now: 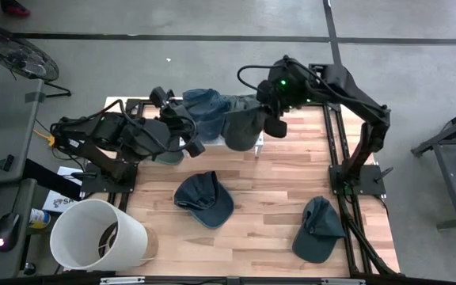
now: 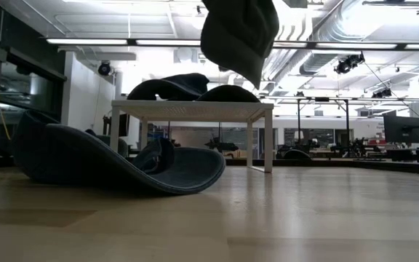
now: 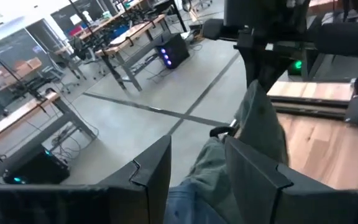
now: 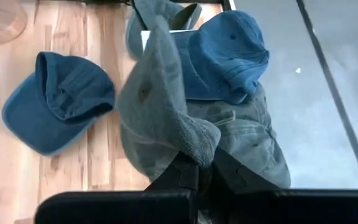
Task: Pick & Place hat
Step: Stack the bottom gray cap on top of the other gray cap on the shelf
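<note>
Blue cap is lying nearest while the right hand, pinching the grey-green hat, should be lowering squarely over the far pile; left hand is waiting half-open.

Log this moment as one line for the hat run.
right gripper: shut on grey-green hat, lifted above small white table | left gripper: open, by hat pile | loose hats on tabletop: three

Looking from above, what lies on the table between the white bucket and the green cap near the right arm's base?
One blue cap, lying upside down on the wood; the high view shows it between the white bucket and the green cap.
</note>
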Robot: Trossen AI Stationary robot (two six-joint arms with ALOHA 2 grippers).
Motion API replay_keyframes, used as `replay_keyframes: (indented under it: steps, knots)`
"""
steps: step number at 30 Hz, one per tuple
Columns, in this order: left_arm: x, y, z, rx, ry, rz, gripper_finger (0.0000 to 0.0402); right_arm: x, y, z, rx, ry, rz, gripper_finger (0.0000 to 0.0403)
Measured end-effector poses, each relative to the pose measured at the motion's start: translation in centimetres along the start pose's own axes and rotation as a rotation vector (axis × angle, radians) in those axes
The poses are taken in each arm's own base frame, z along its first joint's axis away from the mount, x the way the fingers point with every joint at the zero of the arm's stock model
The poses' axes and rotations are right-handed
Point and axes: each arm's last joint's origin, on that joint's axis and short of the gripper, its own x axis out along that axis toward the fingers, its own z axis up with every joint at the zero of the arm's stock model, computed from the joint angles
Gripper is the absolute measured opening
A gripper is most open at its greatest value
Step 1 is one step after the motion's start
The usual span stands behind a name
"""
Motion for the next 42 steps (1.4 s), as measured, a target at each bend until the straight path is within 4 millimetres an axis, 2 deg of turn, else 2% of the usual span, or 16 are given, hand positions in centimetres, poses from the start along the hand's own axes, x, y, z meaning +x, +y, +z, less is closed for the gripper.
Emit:
replay_keyframes:
  steps: [5,11,25,42]
  knots:
    - [0.0,0.0,-0.2,0.057,0.013,0.025,0.0147,0.4,-0.6,0.3,0.040,-0.026,-0.002,0.0000]
    - [0.0,0.0,-0.6,0.100,0.034,0.027,0.0147,-0.8,-0.9,0.9,0.072,-0.117,-0.018,0.0000]
    - [0.0,0.1,-1.0,0.157,0.057,0.019,0.0147,-0.7,-4.3,0.1,0.147,-0.113,-0.022,0.0000]
    - [0.0,0.1,-1.0,0.156,0.058,0.016,0.0147,0.4,-5.1,-0.2,0.139,-0.069,0.017,0.0000]
